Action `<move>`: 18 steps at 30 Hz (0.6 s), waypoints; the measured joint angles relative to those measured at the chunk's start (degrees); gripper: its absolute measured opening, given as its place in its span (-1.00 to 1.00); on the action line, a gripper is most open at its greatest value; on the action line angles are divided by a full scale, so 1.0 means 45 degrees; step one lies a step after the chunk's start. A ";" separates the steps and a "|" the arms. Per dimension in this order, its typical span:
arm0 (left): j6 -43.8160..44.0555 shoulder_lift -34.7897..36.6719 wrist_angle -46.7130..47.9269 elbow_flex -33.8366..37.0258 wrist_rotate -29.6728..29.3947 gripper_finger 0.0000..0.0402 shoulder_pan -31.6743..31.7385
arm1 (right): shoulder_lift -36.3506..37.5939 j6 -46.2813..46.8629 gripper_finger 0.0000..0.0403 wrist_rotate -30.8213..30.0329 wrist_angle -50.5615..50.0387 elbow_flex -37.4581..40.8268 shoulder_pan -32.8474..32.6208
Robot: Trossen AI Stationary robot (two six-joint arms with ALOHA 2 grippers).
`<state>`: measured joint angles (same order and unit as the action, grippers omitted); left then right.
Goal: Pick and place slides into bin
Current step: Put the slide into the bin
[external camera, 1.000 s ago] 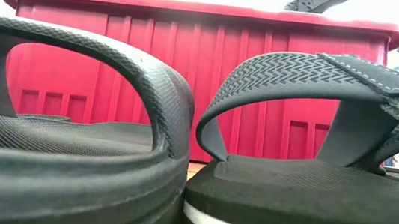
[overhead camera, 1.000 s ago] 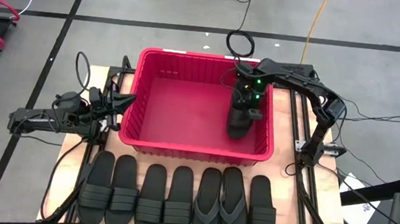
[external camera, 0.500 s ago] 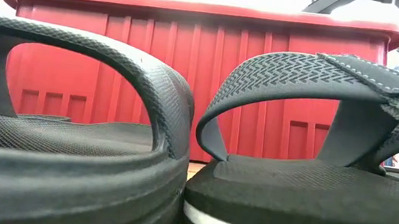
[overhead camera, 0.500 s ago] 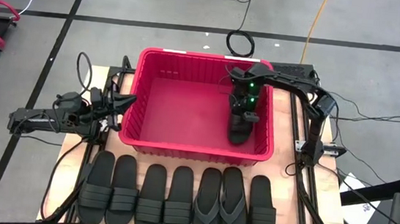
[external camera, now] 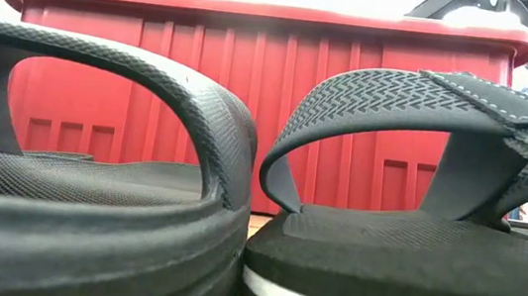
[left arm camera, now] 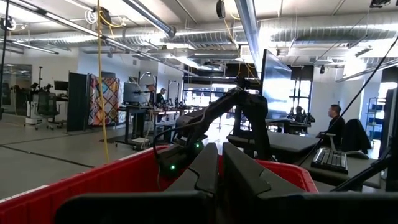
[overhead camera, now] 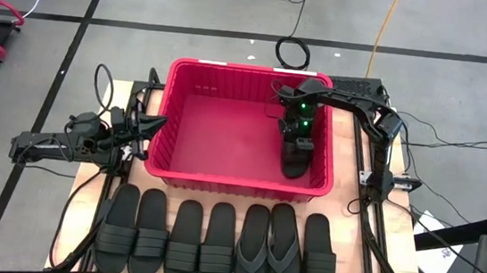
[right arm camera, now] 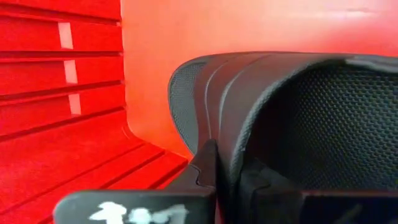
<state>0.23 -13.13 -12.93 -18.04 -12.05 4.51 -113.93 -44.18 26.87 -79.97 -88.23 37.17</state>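
One black rubber band-strap sandal (overhead camera: 294, 161) sits inside the large bright red ribbed plastic bin (overhead camera: 221, 181), against its right wall, with the strap clamped between the closed fingers of the right gripper (overhead camera: 298, 140). The right wrist view shows the strap (right arm camera: 298, 118) pinched at the fingers above the red floor. Seven more black rubber sandals (overhead camera: 215, 246) lie in a row on the wooden table (overhead camera: 345, 200) along the bin's near wall; two of them are thong-style flip-flops (overhead camera: 268, 249). The left gripper (overhead camera: 150, 126) waits just beside the bin's left rim, jaws closed and holding nothing.
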 joint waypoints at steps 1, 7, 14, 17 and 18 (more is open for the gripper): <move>0.0000 0.0000 -0.0002 0.0000 0.0000 -0.88 0.0000 | 0.0000 0.0000 -0.98 -0.0019 0.0061 0.0000 0.0000; 0.0000 0.0001 -0.0005 0.0000 0.0002 -0.88 0.0000 | 0.0000 0.0913 -0.98 -0.0782 0.0281 0.0000 0.0042; 0.0005 0.0000 0.0017 0.0000 0.0005 -0.88 0.0000 | 0.0000 0.1023 -0.98 -0.0908 0.0357 0.0000 0.0073; 0.0007 0.0004 0.0165 0.0000 0.0005 -0.88 0.0000 | 0.0000 0.1250 -0.95 -0.0913 0.0493 0.0000 0.0073; 0.0007 0.0000 0.0201 0.0000 0.0005 -0.88 0.0000 | 0.0000 0.1301 -0.92 -0.0918 0.0534 0.0000 0.0073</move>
<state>0.26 -13.13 -12.02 -18.04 -12.03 4.51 -113.93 -38.33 22.74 -77.56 -88.23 37.50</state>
